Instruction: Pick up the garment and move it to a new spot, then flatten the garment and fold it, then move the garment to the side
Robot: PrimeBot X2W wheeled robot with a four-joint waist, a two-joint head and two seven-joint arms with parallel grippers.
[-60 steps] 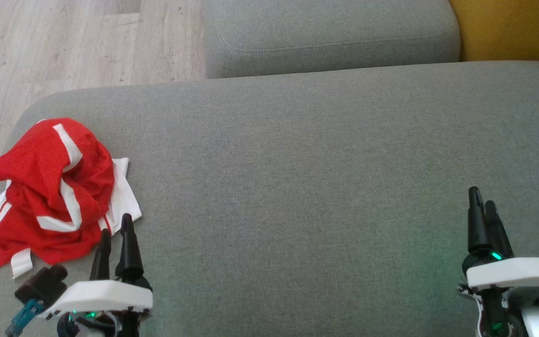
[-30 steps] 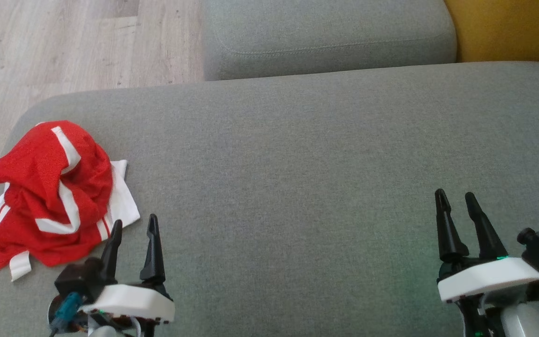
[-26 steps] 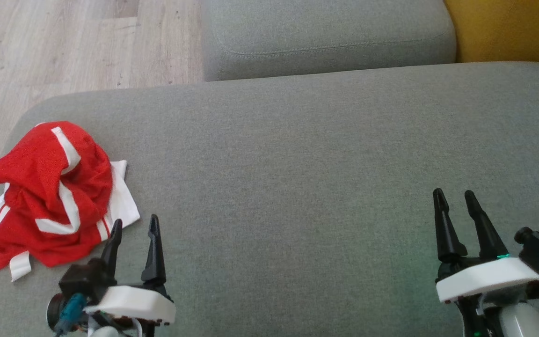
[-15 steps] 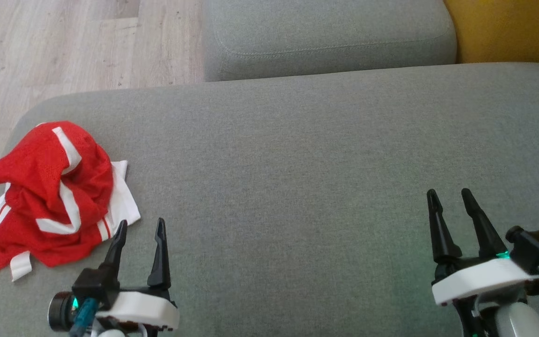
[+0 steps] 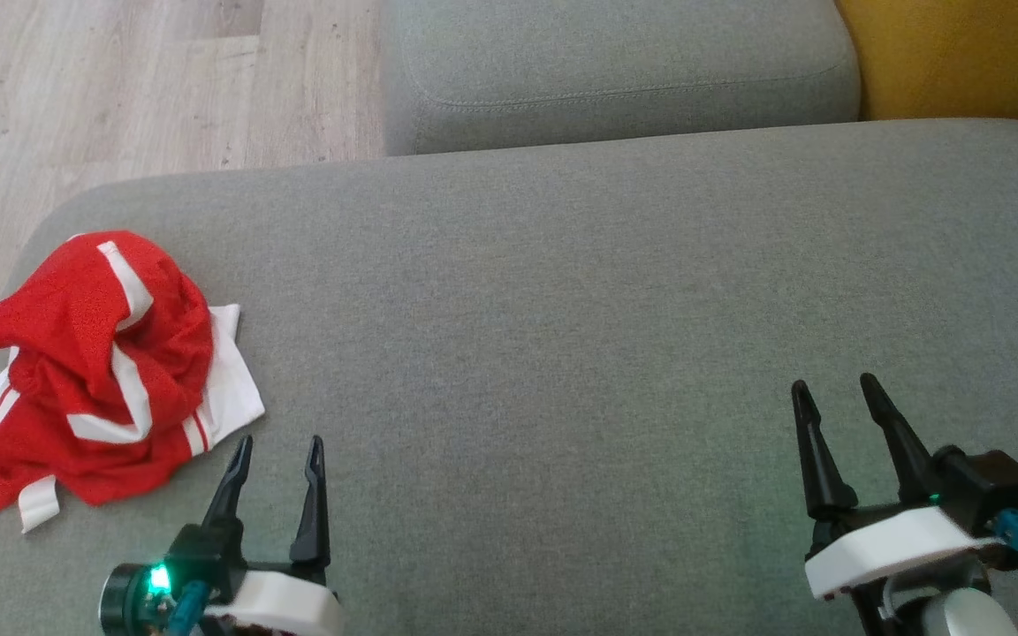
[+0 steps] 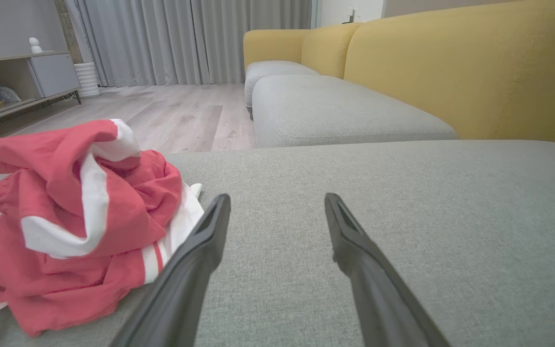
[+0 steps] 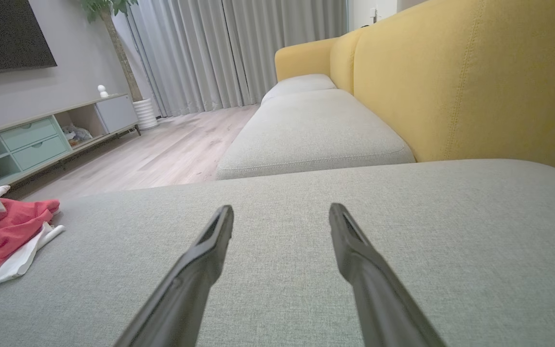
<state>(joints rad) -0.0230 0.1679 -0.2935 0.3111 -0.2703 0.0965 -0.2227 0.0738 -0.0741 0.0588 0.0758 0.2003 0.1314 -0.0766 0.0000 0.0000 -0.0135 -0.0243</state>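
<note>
Wide grey sofa cushion (image 5: 562, 291) across the middle and bottom of the head view; second grey cushion (image 5: 615, 71) at top centre, wooden floor (image 5: 120, 88) at upper left, yellow backrest (image 5: 968, 53) at upper right. Crumpled red-and-white garment (image 5: 94, 371) at the left edge, resting on the wide cushion. Left gripper (image 5: 281, 442) at lower left, just right of the garment, apart from it, jaws wide, empty. Right gripper (image 5: 832, 382) at lower right, jaws wide, empty.

Red garment (image 5: 89, 371) with white stripes, crumpled in a heap near the grey cushion's (image 5: 562, 309) left edge.
</note>
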